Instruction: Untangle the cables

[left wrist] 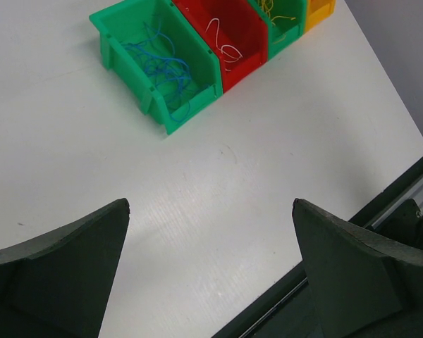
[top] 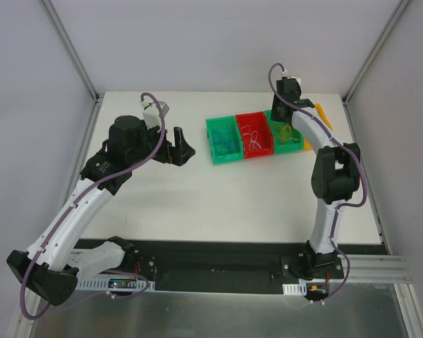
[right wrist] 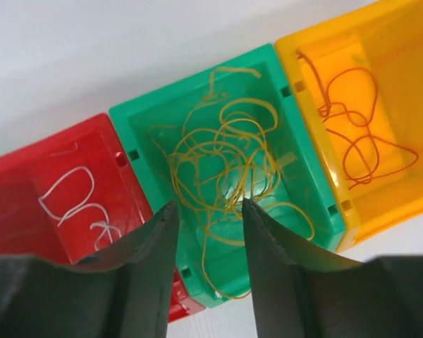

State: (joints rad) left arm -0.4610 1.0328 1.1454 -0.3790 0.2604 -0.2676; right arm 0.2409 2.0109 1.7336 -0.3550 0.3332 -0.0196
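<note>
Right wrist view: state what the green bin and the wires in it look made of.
Green bin: moulded plastic by the look, semi-glossy; uniform colour, moulded slots, soft highlights on the walls. Yellow wires: probably thin plastic-insulated strands, smooth; they hold loose springy curls. Any core is not visible.

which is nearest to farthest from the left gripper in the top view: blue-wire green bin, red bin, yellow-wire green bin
1. left green plastic bin, blue wires inside
2. red plastic bin, between the green ones
3. right green plastic bin, yellow wires inside
</note>
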